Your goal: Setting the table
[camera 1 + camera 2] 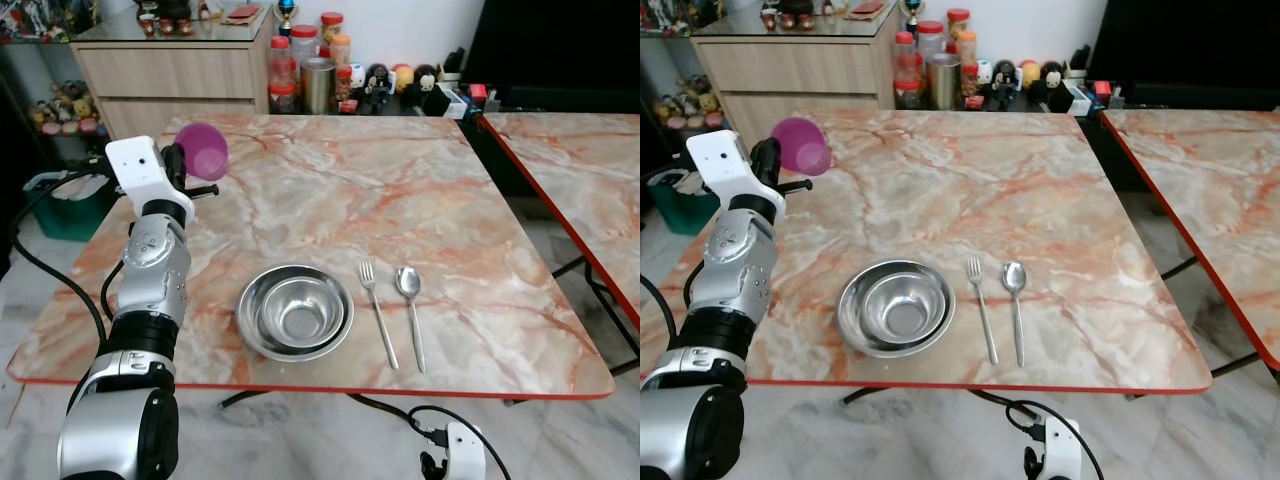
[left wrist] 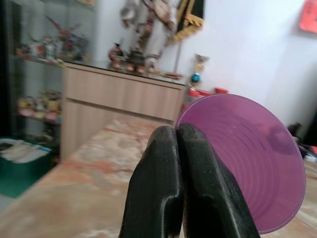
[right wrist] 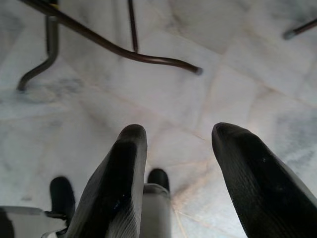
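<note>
Left tool: raised above the tabletop's left edge, fingers pressed together on the rim of a purple cup, which is held tilted in the air, clear of the surface.

Right tool: hanging idle below the tabletop's near edge, fingers apart, nothing between them; marble floor and table legs beyond it.

Steel bowl: on the tabletop, near and to the right of the left arm, nearer the front edge than the left tool.

Fork: just right of the bowl, apart from it.

Spoon: just beside the fork, farther right.

Jars: past the tabletop's far edge, beside a wooden cabinet.
</note>
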{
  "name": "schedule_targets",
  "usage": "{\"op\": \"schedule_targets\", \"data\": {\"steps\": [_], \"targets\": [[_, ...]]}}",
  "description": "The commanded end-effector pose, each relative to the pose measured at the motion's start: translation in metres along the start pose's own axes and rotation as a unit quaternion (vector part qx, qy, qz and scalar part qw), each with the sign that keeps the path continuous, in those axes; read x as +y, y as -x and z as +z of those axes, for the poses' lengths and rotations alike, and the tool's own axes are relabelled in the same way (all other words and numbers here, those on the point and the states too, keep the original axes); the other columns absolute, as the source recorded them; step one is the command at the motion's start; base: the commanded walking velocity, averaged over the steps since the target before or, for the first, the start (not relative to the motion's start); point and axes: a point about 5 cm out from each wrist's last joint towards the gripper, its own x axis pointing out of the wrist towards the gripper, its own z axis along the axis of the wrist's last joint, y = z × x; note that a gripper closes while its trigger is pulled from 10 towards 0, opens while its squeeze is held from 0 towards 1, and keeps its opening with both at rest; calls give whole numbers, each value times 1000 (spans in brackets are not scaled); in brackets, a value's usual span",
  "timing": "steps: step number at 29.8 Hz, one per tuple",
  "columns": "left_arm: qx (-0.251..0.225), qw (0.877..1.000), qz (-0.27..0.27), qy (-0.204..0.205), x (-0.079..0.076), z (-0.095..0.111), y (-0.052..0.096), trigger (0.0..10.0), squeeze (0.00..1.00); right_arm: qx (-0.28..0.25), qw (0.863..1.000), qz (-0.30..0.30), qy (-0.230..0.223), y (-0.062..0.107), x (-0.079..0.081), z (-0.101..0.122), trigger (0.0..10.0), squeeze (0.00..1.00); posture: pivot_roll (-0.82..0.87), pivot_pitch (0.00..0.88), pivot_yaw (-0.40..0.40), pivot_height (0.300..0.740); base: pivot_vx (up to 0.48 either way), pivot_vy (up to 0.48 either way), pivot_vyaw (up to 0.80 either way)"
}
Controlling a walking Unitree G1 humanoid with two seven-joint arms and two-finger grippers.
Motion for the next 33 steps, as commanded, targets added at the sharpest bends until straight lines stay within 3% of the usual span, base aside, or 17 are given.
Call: {"op": "schedule_targets", "data": {"steps": [1,5,8,11,21,33], "targets": [[1,1000,-4,-9,1,2,-2,10000,0,0,1000,2,-4,0,2,1,10000,0,-37,0,-19,740,0,0,0],[70,996,-17,-50,-1,-12,-5,10000,0,0,1000,4,-3,0,3,1,10000,0,-34,0,-18,740,0,0,0],[84,996,-17,-38,0,-15,-5,10000,0,0,1000,4,-3,-1,3,1,10000,0,-34,0,-18,740,0,0,0],[137,989,-22,-56,0,-24,-9,10000,0,-2,1000,4,-4,-1,3,2,10000,0,-37,0,-15,740,0,0,0],[217,971,-35,-96,-11,-33,-16,10000,0,-2,1000,3,-6,-1,3,3,10000,0,-43,0,-9,740,0,0,0],[275,959,-23,-67,-17,-47,-12,10000,0,-3,1000,-1,-12,-1,2,2,10000,0,-60,0,1,740,0,0,0]]}}
